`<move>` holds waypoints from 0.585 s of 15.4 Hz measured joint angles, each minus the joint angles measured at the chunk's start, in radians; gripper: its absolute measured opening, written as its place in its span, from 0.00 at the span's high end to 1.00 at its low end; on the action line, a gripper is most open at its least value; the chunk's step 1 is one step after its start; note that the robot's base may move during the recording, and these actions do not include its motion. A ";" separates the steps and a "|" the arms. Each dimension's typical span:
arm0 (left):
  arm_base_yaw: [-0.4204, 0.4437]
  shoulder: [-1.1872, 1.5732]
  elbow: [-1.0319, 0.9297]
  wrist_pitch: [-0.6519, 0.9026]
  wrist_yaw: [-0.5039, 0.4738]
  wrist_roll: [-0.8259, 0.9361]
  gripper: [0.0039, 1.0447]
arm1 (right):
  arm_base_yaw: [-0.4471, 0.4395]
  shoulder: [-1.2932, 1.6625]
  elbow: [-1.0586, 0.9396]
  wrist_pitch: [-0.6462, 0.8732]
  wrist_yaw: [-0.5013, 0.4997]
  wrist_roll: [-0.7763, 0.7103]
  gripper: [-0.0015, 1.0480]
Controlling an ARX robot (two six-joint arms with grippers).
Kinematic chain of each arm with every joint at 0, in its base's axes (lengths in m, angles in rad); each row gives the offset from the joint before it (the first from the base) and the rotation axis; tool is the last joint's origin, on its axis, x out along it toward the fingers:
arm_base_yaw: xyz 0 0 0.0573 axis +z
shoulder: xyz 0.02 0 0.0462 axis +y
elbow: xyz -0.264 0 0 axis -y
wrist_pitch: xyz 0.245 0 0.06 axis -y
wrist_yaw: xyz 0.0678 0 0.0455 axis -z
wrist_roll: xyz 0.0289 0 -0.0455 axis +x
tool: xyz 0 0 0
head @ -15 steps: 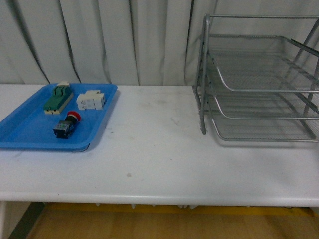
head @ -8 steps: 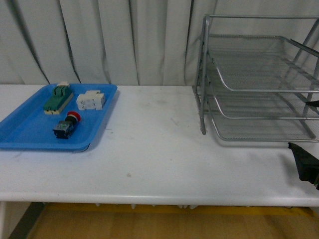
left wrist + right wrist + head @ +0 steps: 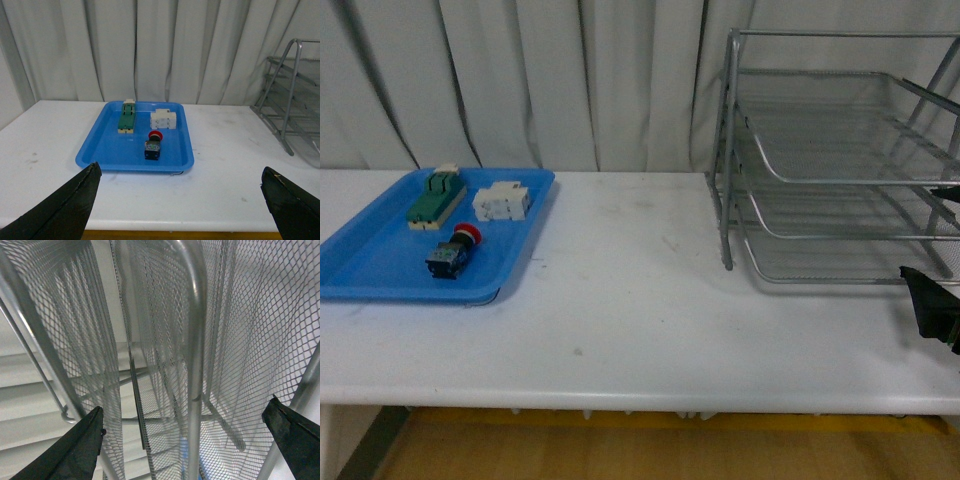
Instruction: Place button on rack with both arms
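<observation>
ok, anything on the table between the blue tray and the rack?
No. In the front view the stretch of table between the blue tray and the rack is bare, with only faint scuffs.

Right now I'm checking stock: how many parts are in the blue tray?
3: green block back left, white block back right, button in front of them. None looks hidden.

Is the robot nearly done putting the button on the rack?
No, nothing is done yet. The button lies in the tray, far from the rack. The left gripper faces the tray, open and empty; the right gripper is open at the rack. Grabbing, carrying and placing are all left.
</observation>
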 joint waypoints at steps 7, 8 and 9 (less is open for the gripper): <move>0.000 0.000 0.000 0.000 0.000 0.000 0.06 | 0.004 0.050 0.095 0.000 -0.016 -0.096 0.59; 0.000 0.000 0.000 0.000 0.000 0.000 0.06 | 0.004 0.056 0.109 -0.003 -0.017 -0.112 0.71; 0.000 0.000 0.000 0.000 0.000 0.000 0.06 | 0.004 0.064 0.110 -0.008 -0.016 -0.123 0.83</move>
